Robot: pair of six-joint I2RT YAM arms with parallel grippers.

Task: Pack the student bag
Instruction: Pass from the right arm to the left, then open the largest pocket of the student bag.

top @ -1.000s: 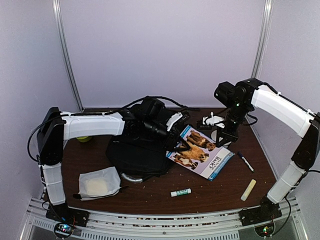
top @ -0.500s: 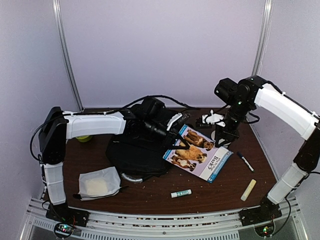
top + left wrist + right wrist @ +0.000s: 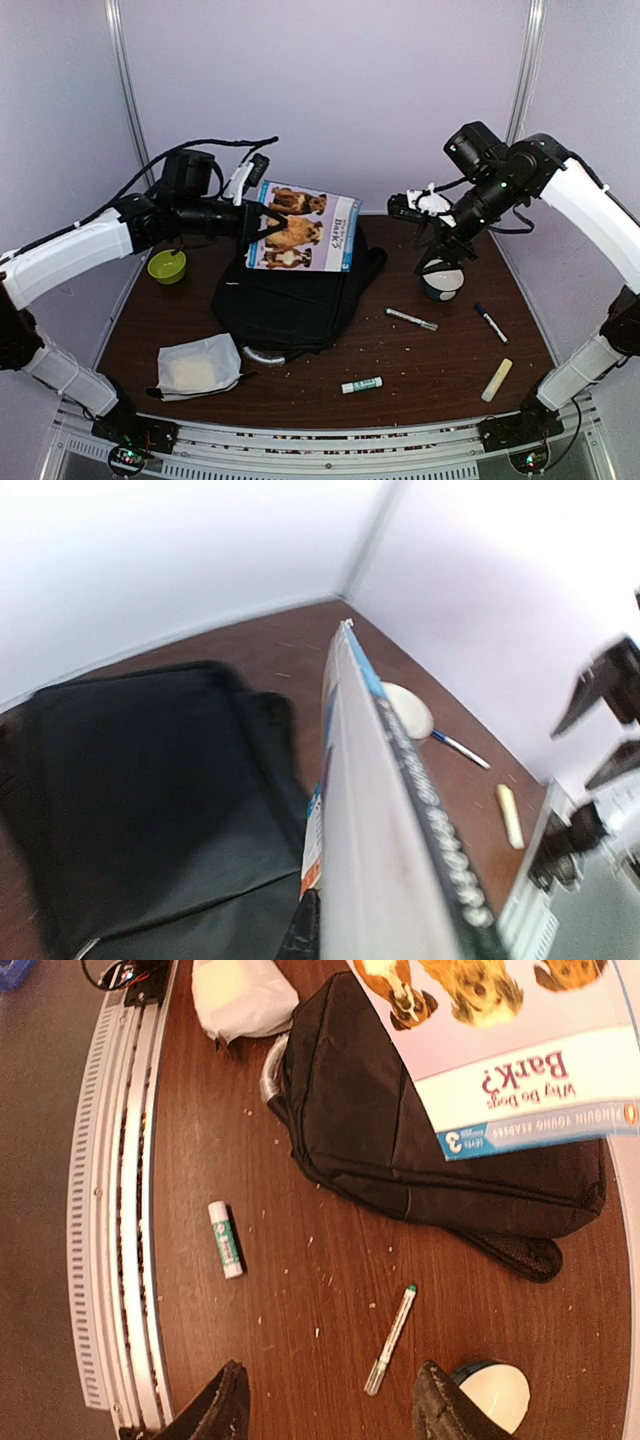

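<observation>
At the far left of the brown table (image 3: 330,410) a small green bowl (image 3: 166,266) sat near the back, and a flat white pouch (image 3: 199,366) lay near the front edge. The left gripper (image 3: 257,224) was clamped on the left edge of a children's book (image 3: 302,228) with dogs on its cover, holding it in the air, tilted, over the rear part of the student bag (image 3: 290,300). The black bag lay flat on the table left of centre, just beside the pouch, with its grey handle (image 3: 262,355) toward the front. Right of the bag, a green-and-white glue stick (image 3: 361,385) lay near the front and a slim pen (image 3: 411,319) lay further back. Beyond the pen stood a round white and teal object (image 3: 441,280). Above it hovered the right gripper (image 3: 335,1410), its fingers (image 3: 225,1400) spread apart with nothing between them. Further right, a dark-capped marker (image 3: 491,323) and a pale yellow stick (image 3: 497,380) lay well apart from the bag.
</observation>
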